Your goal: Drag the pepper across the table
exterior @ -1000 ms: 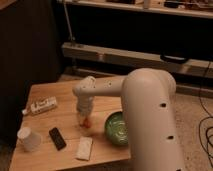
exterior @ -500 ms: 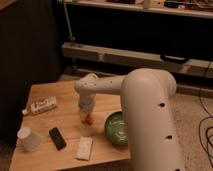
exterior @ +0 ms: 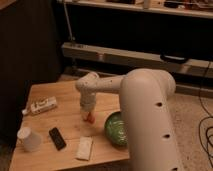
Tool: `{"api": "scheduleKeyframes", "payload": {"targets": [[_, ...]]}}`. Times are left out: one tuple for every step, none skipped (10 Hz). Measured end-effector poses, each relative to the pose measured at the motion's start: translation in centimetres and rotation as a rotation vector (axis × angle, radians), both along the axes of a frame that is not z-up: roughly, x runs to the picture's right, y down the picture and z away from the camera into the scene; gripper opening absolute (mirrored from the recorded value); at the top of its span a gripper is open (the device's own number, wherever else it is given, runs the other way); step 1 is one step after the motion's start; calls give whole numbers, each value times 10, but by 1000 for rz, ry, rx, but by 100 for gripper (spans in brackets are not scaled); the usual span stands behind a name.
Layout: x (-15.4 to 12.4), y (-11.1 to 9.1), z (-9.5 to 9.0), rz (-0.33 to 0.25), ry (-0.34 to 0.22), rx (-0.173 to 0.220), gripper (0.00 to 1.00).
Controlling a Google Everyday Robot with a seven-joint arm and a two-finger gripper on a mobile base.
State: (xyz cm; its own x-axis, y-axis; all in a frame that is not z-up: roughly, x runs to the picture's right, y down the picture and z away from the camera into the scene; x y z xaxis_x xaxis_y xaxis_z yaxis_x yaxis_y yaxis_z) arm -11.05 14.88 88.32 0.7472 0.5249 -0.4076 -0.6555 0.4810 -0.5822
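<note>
The white arm (exterior: 142,107) reaches from its thick upright column at the right out over the table (exterior: 67,97), bends at a rounded elbow, and points its wrist straight down. The gripper (exterior: 89,116) hangs at the end of that wrist, low over the middle of the wooden top. The pepper (exterior: 91,119) shows as a small orange-red spot right at the gripper's tip, on or just above the planks; whether the tips pinch it or merely sit against it cannot be told.

Just to the right of the gripper, near but apart from the pepper, stands the green bowl (exterior: 116,128), partly hidden by the arm's column. Below the gripper, toward the table's front edge, lies a flat white packet (exterior: 84,148). Left of that lies the black phone (exterior: 57,138), and farther left stands a white cup (exterior: 29,139). Well to the left of the gripper, near the table's left edge, lies a pale bottle
</note>
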Motion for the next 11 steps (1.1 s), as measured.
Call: {"api": "scheduleKeyframes", "payload": {"targets": [[0,0,0,0,0,1,5],[5,-3,3,-2,-3,6,5],[8,-5,5,1,-13,10,5],[7,-5,6,2,-18,11,5],[7,-6,7,5,-25,13,5],[7,-8,9,3,-32,17,5],[7,-11,9,1,-37,22,5],[7,-14,10,-2,-40,28,5],[7,-17,12,-4,-45,33,5],[10,-22,14,-8,-49,36,5],[11,-25,15,-10,-50,39,5]]}}
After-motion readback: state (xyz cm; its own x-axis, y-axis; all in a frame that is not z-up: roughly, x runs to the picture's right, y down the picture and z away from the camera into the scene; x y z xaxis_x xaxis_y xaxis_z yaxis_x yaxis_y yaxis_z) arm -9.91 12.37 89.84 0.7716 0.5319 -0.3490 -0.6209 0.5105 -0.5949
